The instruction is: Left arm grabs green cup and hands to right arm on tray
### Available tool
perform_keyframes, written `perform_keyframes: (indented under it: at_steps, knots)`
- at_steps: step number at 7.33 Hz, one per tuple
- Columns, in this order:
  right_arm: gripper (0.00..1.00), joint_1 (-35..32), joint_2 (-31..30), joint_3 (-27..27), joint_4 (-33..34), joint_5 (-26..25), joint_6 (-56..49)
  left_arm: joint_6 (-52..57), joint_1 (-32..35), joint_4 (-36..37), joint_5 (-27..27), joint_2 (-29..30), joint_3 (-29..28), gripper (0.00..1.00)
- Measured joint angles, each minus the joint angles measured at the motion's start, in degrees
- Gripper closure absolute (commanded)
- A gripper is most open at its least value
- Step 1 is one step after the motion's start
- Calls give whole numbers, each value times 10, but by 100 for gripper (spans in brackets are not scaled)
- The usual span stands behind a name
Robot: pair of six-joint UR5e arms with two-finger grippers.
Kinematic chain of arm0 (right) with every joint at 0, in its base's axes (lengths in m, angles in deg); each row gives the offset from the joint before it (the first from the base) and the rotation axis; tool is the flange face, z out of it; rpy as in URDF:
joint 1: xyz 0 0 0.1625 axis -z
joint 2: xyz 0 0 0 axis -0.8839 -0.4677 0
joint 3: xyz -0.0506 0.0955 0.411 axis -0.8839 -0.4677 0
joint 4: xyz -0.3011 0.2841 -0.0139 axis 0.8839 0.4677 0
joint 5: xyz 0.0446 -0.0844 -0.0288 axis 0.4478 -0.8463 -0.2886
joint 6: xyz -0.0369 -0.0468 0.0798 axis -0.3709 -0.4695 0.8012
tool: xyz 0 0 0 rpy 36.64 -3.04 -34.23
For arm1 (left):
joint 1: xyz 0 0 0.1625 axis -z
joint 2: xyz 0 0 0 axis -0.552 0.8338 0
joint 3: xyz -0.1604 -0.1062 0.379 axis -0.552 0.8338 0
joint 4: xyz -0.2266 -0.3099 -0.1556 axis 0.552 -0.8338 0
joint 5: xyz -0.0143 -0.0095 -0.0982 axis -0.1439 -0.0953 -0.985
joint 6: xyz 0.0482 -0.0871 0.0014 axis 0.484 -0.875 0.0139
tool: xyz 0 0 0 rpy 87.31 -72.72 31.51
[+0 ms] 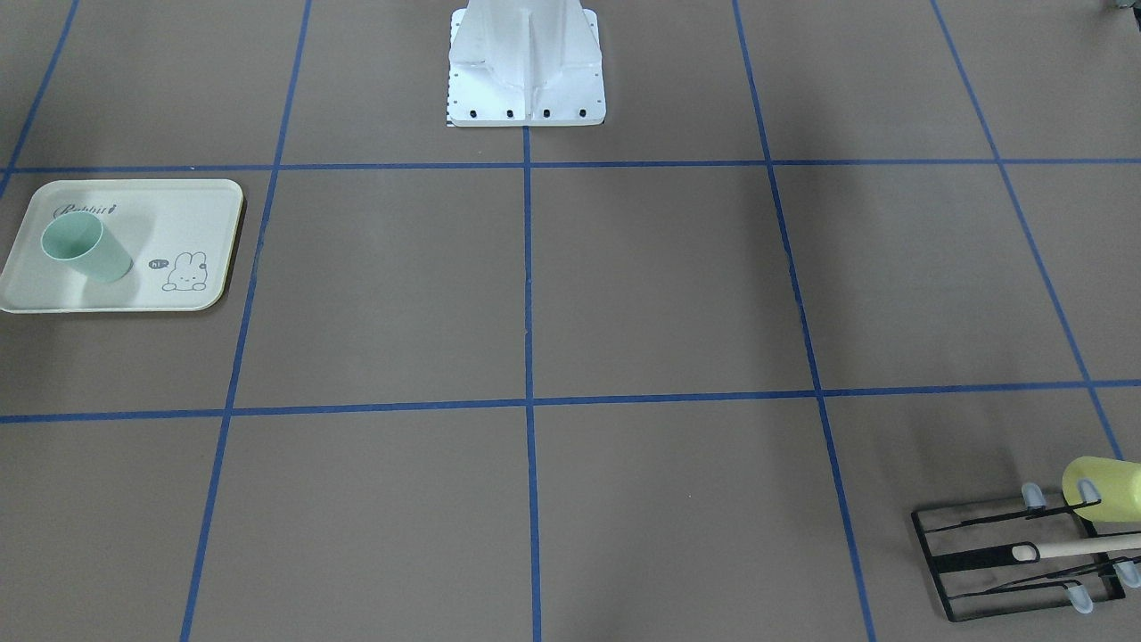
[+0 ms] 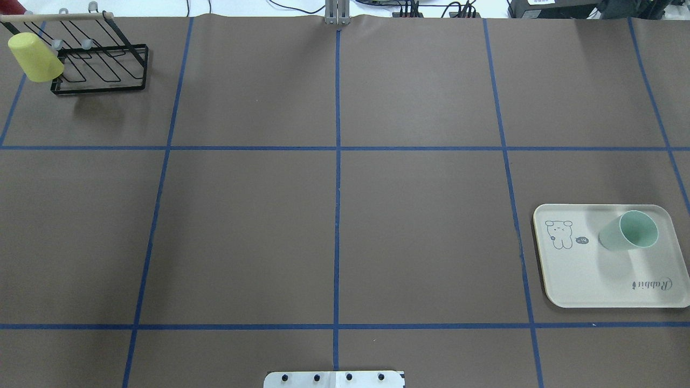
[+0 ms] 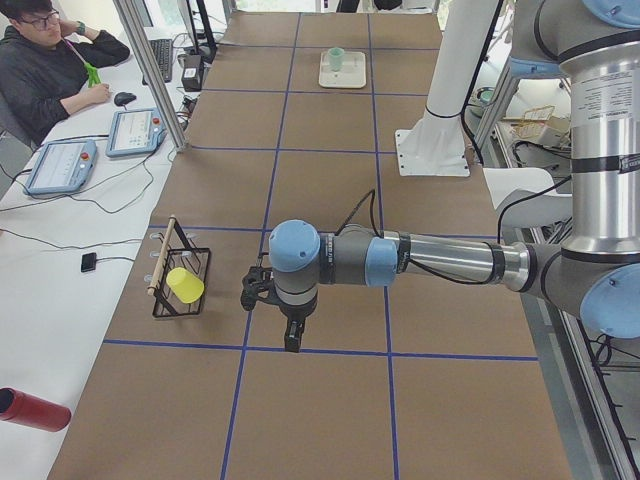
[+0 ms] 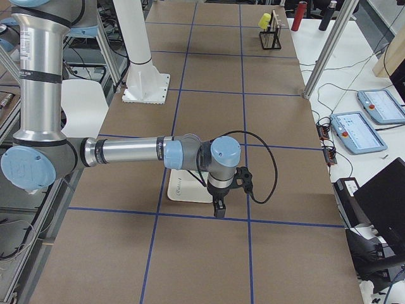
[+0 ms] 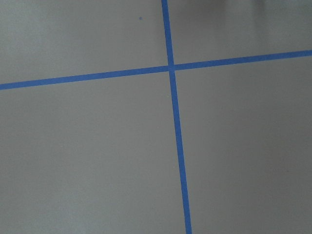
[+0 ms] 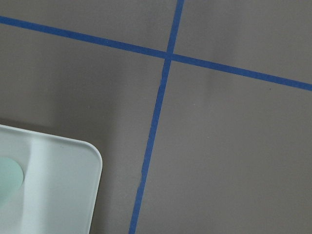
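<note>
Cup: green cup point(image 1: 86, 249) on tray point(image 1: 125, 301), ungripped.
Right gripper point(image 4: 219, 212): near tray's corner; jaws unreadable.
Left gripper point(image 3: 291, 340): far from tray; jaws unreadable.

1. Brown table point(image 2: 242, 226), gridded in blue tape point(image 2: 337, 215), evenly lit, soft shadows only.
2. White desk point(image 3: 60, 240) runs alongside, carrying two pendants point(image 3: 62, 165), a keyboard point(image 3: 163, 58) and loose cables.
3. Operator point(image 3: 45, 60) seated at its far end.
4. Metal post point(image 3: 150, 70) at the table's edge.
</note>
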Motion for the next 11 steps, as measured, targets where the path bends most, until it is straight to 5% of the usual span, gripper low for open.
perform_keyframes:
  at_steps: [11]
  knots:
    - [0, 0, 2, 1, -17, 0, 10, -1, 0, 0, -1, -1, 0, 0]
